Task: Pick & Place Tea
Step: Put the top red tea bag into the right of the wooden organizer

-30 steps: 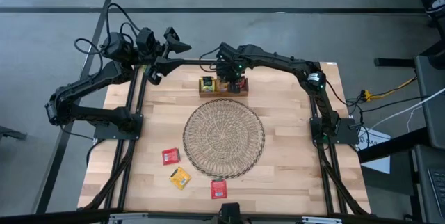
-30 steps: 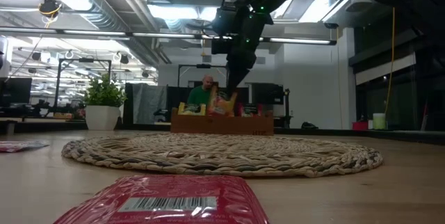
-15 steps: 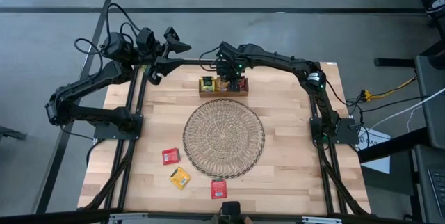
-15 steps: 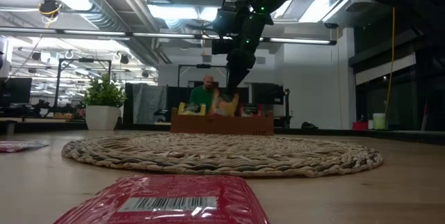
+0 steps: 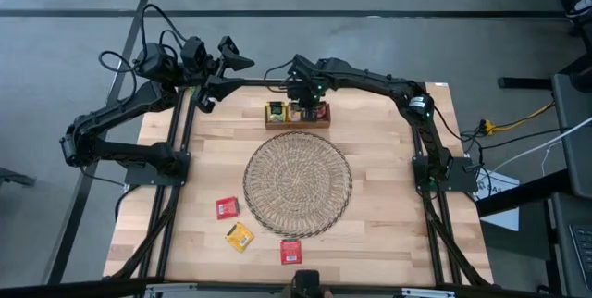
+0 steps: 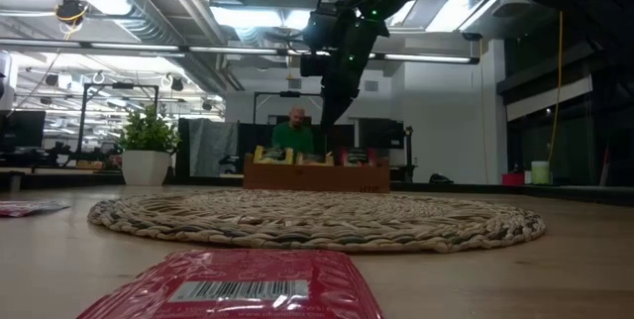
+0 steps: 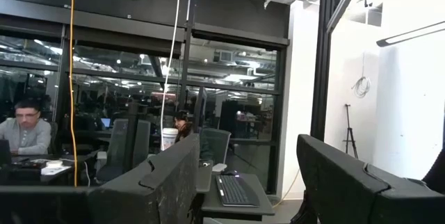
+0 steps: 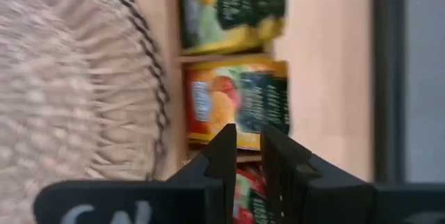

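Item: right gripper [image 5: 308,105], which I hold above the wooden box [image 5: 297,116] at the tabletop's far edge, fingers narrowly apart, gripping nothing. Tea: filed upright in that box; three sachets [image 5: 227,207] flat near the front edge. Left gripper [image 5: 234,55]: parked far-left corner, fingers wide.

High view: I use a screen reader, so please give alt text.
The right gripper hangs over a wooden tea box at the table's far edge, behind a round wicker mat. Three tea sachets lie near the mat; the left arm waits off the table's corner.
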`<control>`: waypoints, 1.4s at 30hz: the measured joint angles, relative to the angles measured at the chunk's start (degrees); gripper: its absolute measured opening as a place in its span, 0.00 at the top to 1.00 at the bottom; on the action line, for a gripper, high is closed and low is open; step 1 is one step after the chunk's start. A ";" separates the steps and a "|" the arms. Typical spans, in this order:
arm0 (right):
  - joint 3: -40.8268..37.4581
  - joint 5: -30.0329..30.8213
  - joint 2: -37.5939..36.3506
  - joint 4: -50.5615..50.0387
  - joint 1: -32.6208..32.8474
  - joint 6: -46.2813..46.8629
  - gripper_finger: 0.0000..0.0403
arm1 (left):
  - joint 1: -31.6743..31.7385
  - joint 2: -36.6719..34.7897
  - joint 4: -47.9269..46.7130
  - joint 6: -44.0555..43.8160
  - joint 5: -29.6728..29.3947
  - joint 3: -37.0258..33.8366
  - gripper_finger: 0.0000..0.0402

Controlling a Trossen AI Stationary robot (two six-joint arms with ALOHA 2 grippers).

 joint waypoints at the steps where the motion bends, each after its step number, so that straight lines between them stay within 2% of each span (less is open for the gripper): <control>1: 0.00 -2.06 0.00 -0.30 0.00 0.29 0.83 | 0.00 0.00 -0.01 0.00 0.00 0.00 0.41; 8: 0.00 -18.19 -0.38 -3.59 0.15 4.27 0.83 | 0.00 -0.02 -1.03 -2.10 0.67 0.00 0.41; 14: 0.00 -27.70 -5.38 -4.35 0.33 7.46 0.83 | -0.01 -1.29 -10.58 -1.85 0.71 0.00 0.41; 21: 0.00 -30.47 -14.95 -3.67 0.48 11.25 0.83 | -0.14 -3.71 -20.63 0.55 0.19 0.00 0.41; 27: 0.02 -31.65 -22.56 -3.77 2.30 13.61 0.83 | -0.28 -5.76 -34.59 0.46 -0.35 0.00 0.41; 36: 0.02 -31.49 -30.14 -3.30 6.15 21.05 0.83 | -8.02 -7.54 -59.58 -0.44 -12.15 0.00 0.41; 42: 0.02 -26.44 -31.15 -3.39 10.54 25.15 0.83 | -17.21 -7.53 -72.94 -4.82 -19.57 0.00 0.41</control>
